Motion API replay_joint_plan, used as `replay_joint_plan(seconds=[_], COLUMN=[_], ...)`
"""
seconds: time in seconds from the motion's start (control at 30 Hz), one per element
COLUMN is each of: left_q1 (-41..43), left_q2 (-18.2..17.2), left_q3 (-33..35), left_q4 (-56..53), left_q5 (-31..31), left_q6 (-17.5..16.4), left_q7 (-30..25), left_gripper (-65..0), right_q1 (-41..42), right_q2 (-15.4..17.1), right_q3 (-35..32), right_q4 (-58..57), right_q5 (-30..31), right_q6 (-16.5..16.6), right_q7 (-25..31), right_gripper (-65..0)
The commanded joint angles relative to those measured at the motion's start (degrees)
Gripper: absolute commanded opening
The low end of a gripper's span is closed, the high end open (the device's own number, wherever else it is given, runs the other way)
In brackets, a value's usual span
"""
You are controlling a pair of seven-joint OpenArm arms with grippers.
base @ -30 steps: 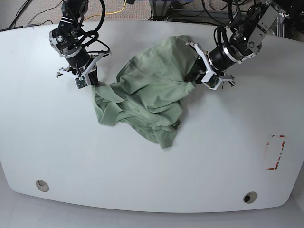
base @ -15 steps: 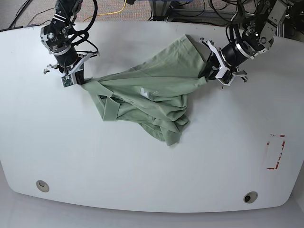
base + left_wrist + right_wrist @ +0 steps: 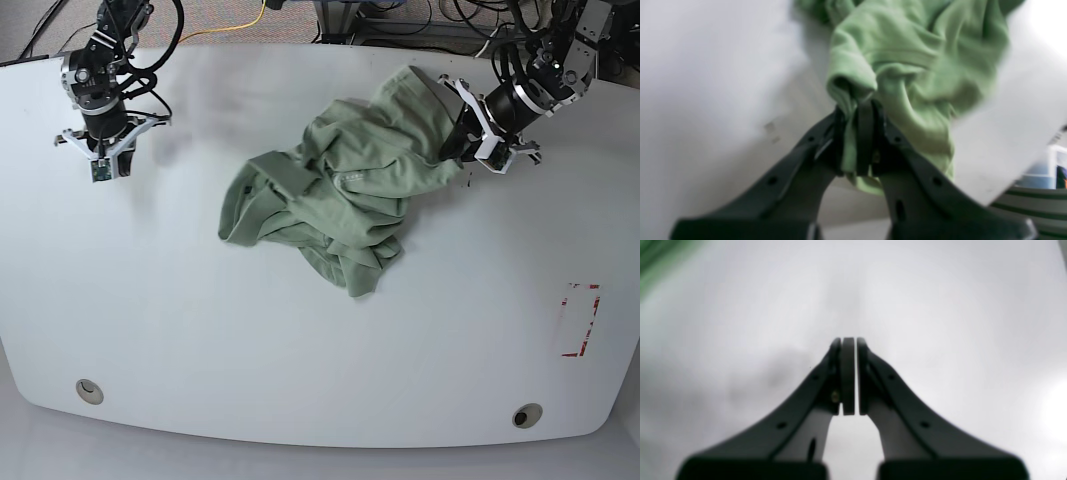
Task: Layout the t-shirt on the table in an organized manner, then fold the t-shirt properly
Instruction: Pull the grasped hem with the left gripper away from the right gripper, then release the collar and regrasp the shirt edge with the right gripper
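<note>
The sage-green t-shirt (image 3: 330, 190) lies crumpled in a heap on the white table (image 3: 300, 350), its upper right part pulled toward the far right. My left gripper (image 3: 456, 150) is shut on that part; in the left wrist view a bunched fold of the t-shirt (image 3: 907, 60) is pinched in the left gripper (image 3: 858, 110). My right gripper (image 3: 103, 170) hovers at the far left, well apart from the cloth. In its wrist view the right gripper (image 3: 848, 340) is shut on nothing over bare table (image 3: 940, 306), with a blurred green sliver of t-shirt (image 3: 650, 256) at the corner.
A red tape rectangle (image 3: 580, 320) marks the right side of the table. Round cable holes sit near the front left (image 3: 89, 390) and front right (image 3: 526, 415). Cables and equipment lie beyond the back edge (image 3: 380, 25).
The shirt's left edge has come out of my right gripper, which moved up and left, empty. The cloth sprang back toward the centre. My left gripper pulled its part further right.
</note>
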Motion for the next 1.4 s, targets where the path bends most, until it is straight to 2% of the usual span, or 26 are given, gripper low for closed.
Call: replay_joint_plan(seconds=[0.0, 0.23, 0.3, 0.43, 0.57, 0.67, 0.87, 0.97, 1.07, 1.23, 1.37], left_q1=[1.1, 2.0, 2.0, 2.0, 2.0, 2.0, 2.0, 2.0, 2.0, 1.9, 1.9], left_q2=[-0.7, -0.7, -0.7, -0.3, -0.2, -0.2, -0.2, -0.2, -0.2, -0.2, -0.2], left_q3=[-1.7, -2.5, -2.4, -2.4, -2.5, -2.5, -2.5, -2.6, -2.7, -2.7, -2.9], left_q4=[1.0, 1.1, 1.1, 1.1, 1.1, 1.1, 1.0, 1.0, 1.0, 1.0, 1.1], left_q5=[-0.6, -0.6, -0.6, -0.6, -0.6, -0.6, -0.6, -0.6, -0.6, -0.6, -0.6], left_q6=[-0.5, -0.5, -0.5, -0.5, -0.5, -0.5, -0.5, -0.5, -0.5, -0.5, -0.5], left_q7=[-1.6, -1.6, -1.6, -1.6, -1.6, -1.6, -1.6, -1.6, -1.6, -1.6, -1.6], left_gripper=[-65.0, -65.0, -59.0, -43.1, -33.6, -30.4, -30.0, -30.0, -29.7, -27.4, -23.9], right_q1=[0.4, 0.3, 0.2, 0.0, -0.2, -1.4, -2.0, -2.0, -2.1, -1.8, -1.7], right_q2=[1.4, 1.3, 1.1, -0.1, -1.8, -3.6, -7.2, -8.2, -9.1, -9.9, -10.0], right_q3=[-0.1, -0.1, -0.1, -0.7, -4.1, -7.9, -14.4, -16.8, -17.9, -18.3, -18.3], right_q4=[0.3, -0.5, -0.5, -0.3, 1.5, 2.9, 3.5, 3.4, 3.3, 2.7, 0.5], right_q5=[0.9, 0.9, 1.1, 1.7, 1.7, 1.7, 1.7, 1.7, 1.7, 2.1, 5.4], right_q6=[0.4, 0.5, 0.5, 0.9, 1.5, 1.5, 1.5, 1.5, 1.5, 1.5, 1.5], right_q7=[1.5, 1.5, 1.5, 1.5, 1.5, 1.3, -1.8, -2.7, -2.8, -2.8, -2.9], right_gripper=[-64.8, -64.8, -64.8, -64.7, -62.9, -56.8, -28.5, -17.9, -12.5, -11.7, -11.4])
